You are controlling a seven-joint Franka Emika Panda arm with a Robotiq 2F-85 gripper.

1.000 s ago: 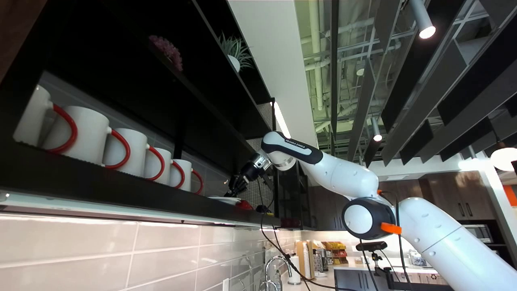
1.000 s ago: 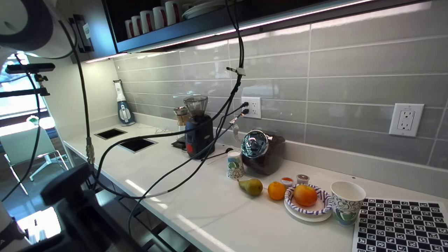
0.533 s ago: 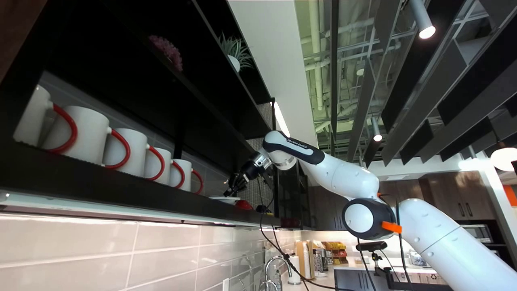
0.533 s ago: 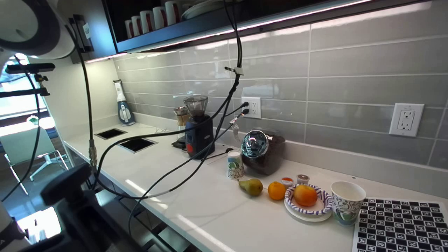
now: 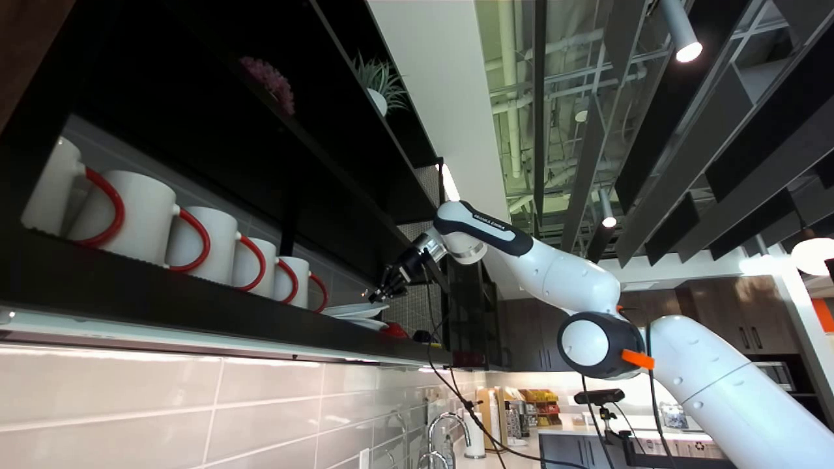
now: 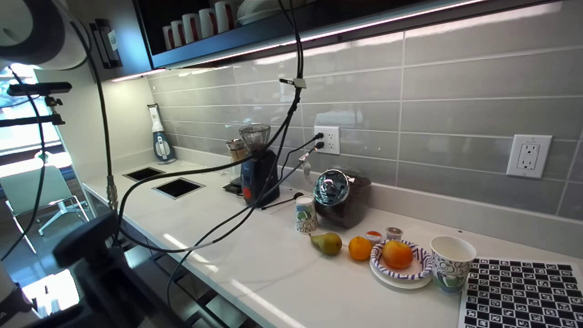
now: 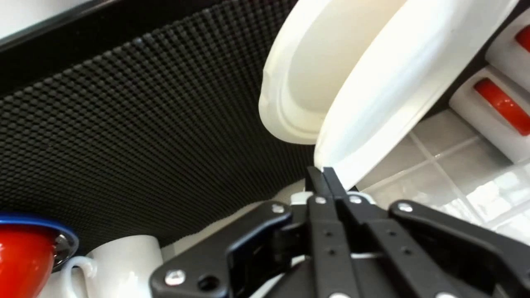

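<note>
My gripper [image 7: 323, 169] is shut on the rim of a white plate [image 7: 385, 103], its thin fingers almost together at the tips. That plate is tilted, its gripped edge lifted off a second white plate [image 7: 306, 91] lying on the dark ribbed shelf mat [image 7: 136, 136]. In an exterior view, the gripper [image 5: 376, 298] reaches in over the shelf with the tilted plate [image 5: 352, 309] above the lower plate [image 5: 366, 323]. Another exterior view shows the raised plate [image 6: 262, 6] beside the mugs, while the gripper there is out of frame.
White mugs with red handles [image 5: 204, 244] line the shelf beside the plates. A red bowl [image 7: 25, 256] and a white mug [image 7: 124, 265] stand on the opposite side. An upper shelf board [image 5: 339, 176] hangs overhead. Black cables [image 6: 296, 98] dangle from the arm.
The arm has risen and drawn back a little from the shelf. The upper plate's near edge has come up with it, opening a gap over the lower plate. The cables have swung.
</note>
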